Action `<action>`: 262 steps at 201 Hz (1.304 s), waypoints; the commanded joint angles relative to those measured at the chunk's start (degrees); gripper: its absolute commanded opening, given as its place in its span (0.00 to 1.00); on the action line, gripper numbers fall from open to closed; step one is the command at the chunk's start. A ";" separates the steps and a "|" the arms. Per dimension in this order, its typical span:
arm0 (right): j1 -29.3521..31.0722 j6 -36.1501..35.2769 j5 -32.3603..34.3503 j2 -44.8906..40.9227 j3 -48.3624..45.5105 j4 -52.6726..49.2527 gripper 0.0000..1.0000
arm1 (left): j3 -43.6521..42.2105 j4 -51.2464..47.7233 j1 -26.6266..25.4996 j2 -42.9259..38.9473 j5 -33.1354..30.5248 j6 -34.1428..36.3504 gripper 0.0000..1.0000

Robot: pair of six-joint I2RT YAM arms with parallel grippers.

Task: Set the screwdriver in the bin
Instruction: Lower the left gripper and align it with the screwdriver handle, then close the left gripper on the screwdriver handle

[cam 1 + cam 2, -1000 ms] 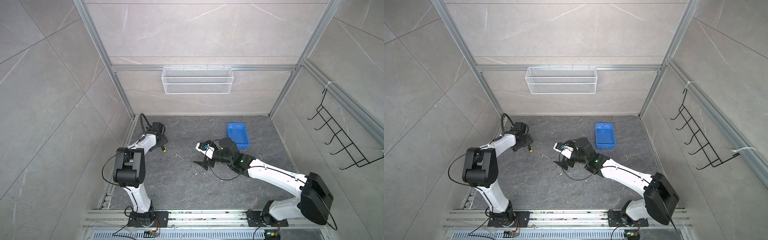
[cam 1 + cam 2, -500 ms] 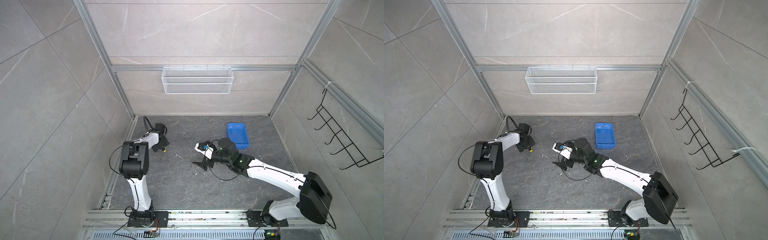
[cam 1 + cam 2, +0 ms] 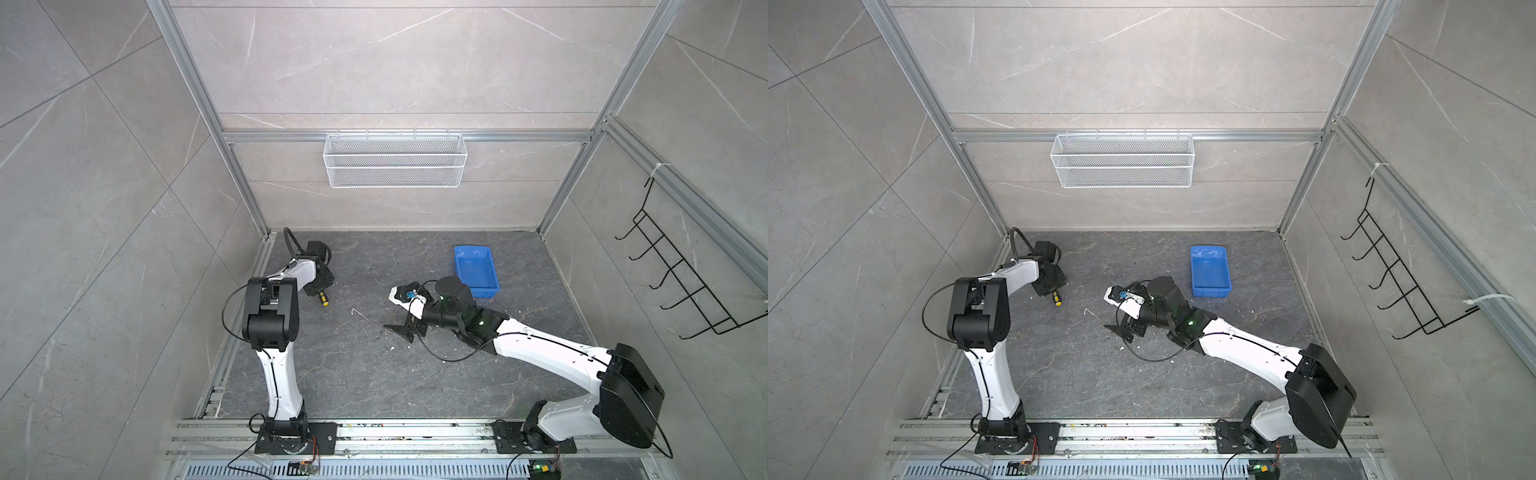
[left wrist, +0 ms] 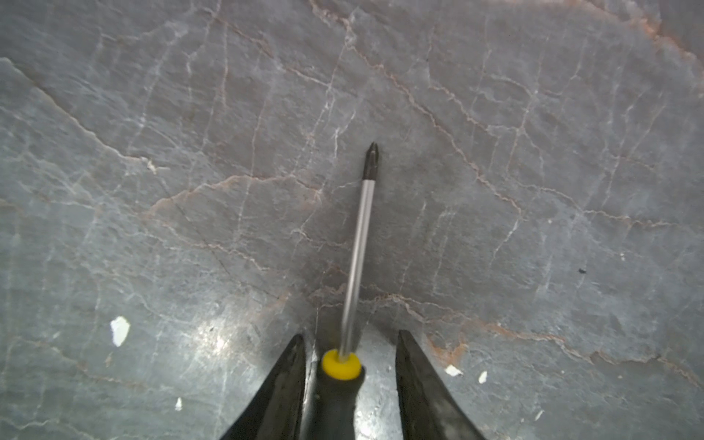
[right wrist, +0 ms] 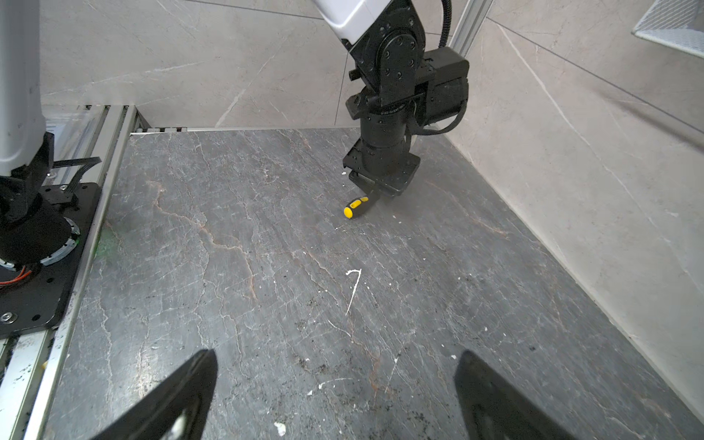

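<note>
The screwdriver (image 3: pixel 322 299), black-handled with yellow accents, lies on the dark floor at the left in both top views (image 3: pixel 1056 299). My left gripper (image 3: pixel 315 291) stands low over it, pointing down. In the left wrist view the handle (image 4: pixel 337 396) sits between the two fingers of that gripper (image 4: pixel 348 335), close against one finger with a gap to the other; the shaft (image 4: pixel 356 247) points away along the floor. The blue bin (image 3: pixel 476 270) stands at the back right, holding nothing. My right gripper (image 3: pixel 405 329) hovers wide open over the middle of the floor, its jaws (image 5: pixel 337 356) holding nothing.
A white wire basket (image 3: pixel 395 160) hangs on the back wall. A black hook rack (image 3: pixel 681 282) hangs on the right wall. White scraps (image 5: pixel 353 289) lie scattered on the floor between the arms. The left wall and its rail run close beside the screwdriver.
The left gripper's jaws have narrowed around the screwdriver handle, and the left arm's elbow has swung towards the back. The right arm has stayed put.
</note>
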 commanded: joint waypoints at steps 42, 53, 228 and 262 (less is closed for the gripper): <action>0.42 1.85 -0.64 -1.66 0.61 1.26 0.99 | 0.14 -1.07 0.26 -0.27 2.80 -1.65 0.00; 0.43 2.53 -0.64 -1.52 0.45 2.07 0.99 | -0.20 -1.00 0.25 -1.64 2.46 -1.71 0.00; -1.09 26.55 18.02 0.82 -9.16 9.84 0.99 | -6.07 6.13 -9.64 -16.42 5.78 10.20 0.80; -1.06 24.98 19.86 -3.09 -12.15 6.25 0.99 | -5.23 2.52 -14.63 -15.95 6.66 7.77 0.91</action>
